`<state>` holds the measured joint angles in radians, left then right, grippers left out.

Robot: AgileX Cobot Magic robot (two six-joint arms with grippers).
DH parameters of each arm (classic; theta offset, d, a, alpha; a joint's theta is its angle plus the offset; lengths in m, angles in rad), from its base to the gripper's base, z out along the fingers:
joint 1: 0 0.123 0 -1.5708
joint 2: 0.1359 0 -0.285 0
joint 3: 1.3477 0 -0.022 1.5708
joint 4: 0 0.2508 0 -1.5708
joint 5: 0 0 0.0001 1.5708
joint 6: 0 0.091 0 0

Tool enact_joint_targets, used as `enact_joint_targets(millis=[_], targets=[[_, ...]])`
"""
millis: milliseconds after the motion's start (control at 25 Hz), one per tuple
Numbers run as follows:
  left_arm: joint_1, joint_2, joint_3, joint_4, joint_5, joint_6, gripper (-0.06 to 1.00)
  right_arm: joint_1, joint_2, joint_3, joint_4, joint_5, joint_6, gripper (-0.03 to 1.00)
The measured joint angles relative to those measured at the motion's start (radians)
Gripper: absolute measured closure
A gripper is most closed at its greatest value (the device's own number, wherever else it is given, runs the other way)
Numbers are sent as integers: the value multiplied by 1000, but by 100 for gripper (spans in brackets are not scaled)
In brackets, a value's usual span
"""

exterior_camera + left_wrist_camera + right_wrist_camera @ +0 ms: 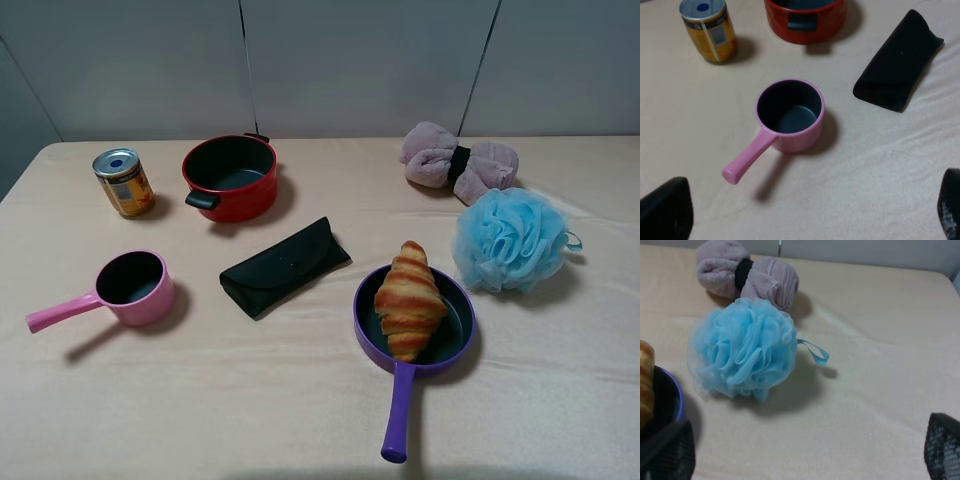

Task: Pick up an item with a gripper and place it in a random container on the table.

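Golden-brown ridged croissant [409,298] lying in the shallow round purple frying pan [460,345], toward the near edge of the beige-clothed table [300,400], right of centre. Placement apparently done. Both grippers spread wide, holding nothing: left [805,215] above the small pink saucepan [790,116], right [805,452] beside the fluffy blue bath pouf [742,350]. Best kept clear, pan undisturbed.

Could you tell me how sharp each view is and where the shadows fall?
Exterior high: evenly lit and sharp, the croissant crisp in the purple frying pan. Left wrist: pink saucepan clear, claw fingers blurred. Right wrist: soft overall, the blue bath pouf casting a shadow on the table.
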<state>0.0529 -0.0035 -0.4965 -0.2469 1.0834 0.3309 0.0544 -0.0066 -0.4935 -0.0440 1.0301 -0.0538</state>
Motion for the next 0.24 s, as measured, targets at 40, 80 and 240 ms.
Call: enact_joint_targets(millis=[40,80,240], targets=[[0,0,0,0,0,0,-5,0,0,0,0,0,0,27],[0,0,0,0,0,0,-5,0,0,0,0,0,0,27],[0,0,0,0,0,0,-5,0,0,0,0,0,0,27]])
